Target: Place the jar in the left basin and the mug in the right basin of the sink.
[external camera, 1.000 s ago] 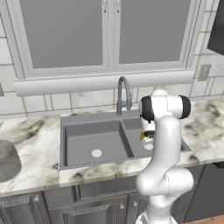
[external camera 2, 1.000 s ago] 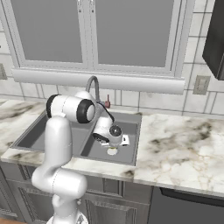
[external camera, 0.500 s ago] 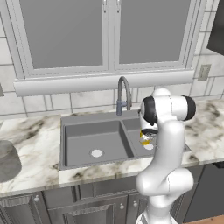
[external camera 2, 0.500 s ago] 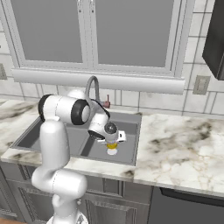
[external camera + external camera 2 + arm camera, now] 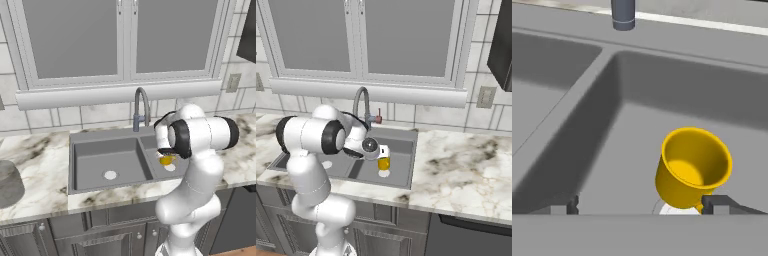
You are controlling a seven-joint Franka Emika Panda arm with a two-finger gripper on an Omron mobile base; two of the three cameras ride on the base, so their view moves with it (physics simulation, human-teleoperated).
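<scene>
The pincer hangs low in the right basin, its two dark fingertips spread wide apart and holding nothing. The mug stands upright on the basin floor beyond the fingertips, nearer the one at the right of the hand view, with its open mouth facing the camera. The mug's base partly covers the round pale drain. From the right base view the mug sits just beside the pincer and above the drain.

A central divider separates the right basin from the left basin, which is wider and holds a round pale drain. Both basins belong to the dark grey sink, set into a marbled worktop. A curved grey faucet rises from the rear rim of the sink.

The jar stands on the worktop well to the left of the sink, cut by the frame edge. Behind the worktop is a tiled wall with a wide window and a wall outlet. Grey cabinets run beneath the worktop
</scene>
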